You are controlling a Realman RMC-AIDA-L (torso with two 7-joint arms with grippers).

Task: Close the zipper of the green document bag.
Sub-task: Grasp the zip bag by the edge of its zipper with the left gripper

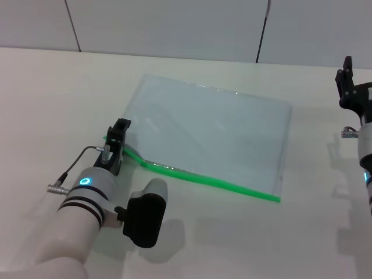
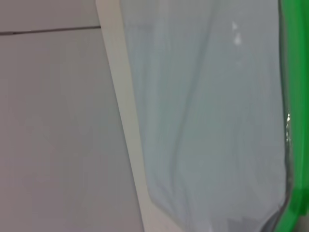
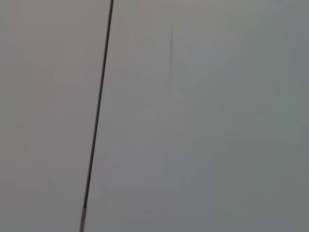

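Observation:
The green document bag [image 1: 212,131] lies flat on the white table, translucent pale blue. Its zipper [image 1: 224,183] is the bright green strip along the edge nearest me, running from the left corner to the right corner. A small darker spot on the strip [image 1: 158,166] may be the slider. My left gripper [image 1: 119,138] sits over the left end of the zipper, with green showing on both sides of it. The left wrist view shows the bag [image 2: 212,121] close up, with the green zipper [image 2: 295,96] along one side. My right gripper [image 1: 347,81] hangs raised at the far right, away from the bag.
The white table [image 1: 52,99] extends all around the bag. Grey wall panels [image 1: 174,29] with dark seams stand behind it. The right wrist view shows only a grey panel with a dark seam [image 3: 99,111].

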